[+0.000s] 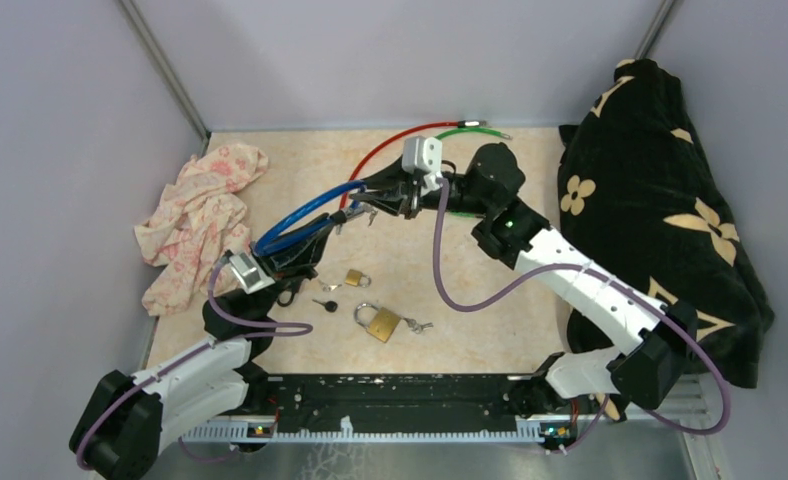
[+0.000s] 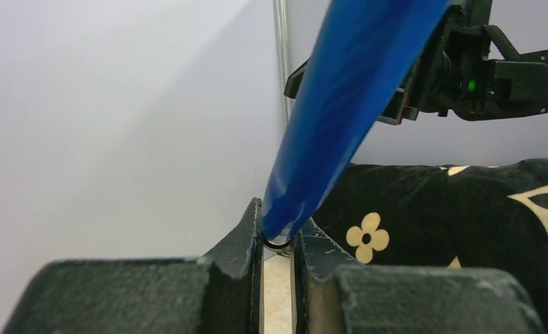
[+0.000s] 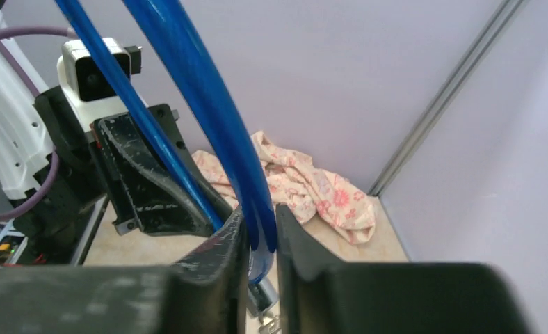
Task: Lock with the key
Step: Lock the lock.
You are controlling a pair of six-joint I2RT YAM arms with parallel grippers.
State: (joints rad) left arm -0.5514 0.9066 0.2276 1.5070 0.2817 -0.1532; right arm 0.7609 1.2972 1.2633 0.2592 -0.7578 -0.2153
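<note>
Nearest us, at six o'clock from the table's middle, the brass padlock [image 1: 381,324] lies with keys [image 1: 417,325] just beside it at its three o'clock. A black key [image 1: 323,304] and a small padlock [image 1: 355,278] lie just beyond. At nine o'clock our left gripper [image 2: 278,240] is clenched on the blue cable [image 2: 348,104]. Farther, toward twelve, our right gripper [image 3: 261,240] pinches the same loop. We judge we are readying the cable, with no key in hand. Next, one gripper must let go and pinch a flat key while the other steadies the loop.
</note>
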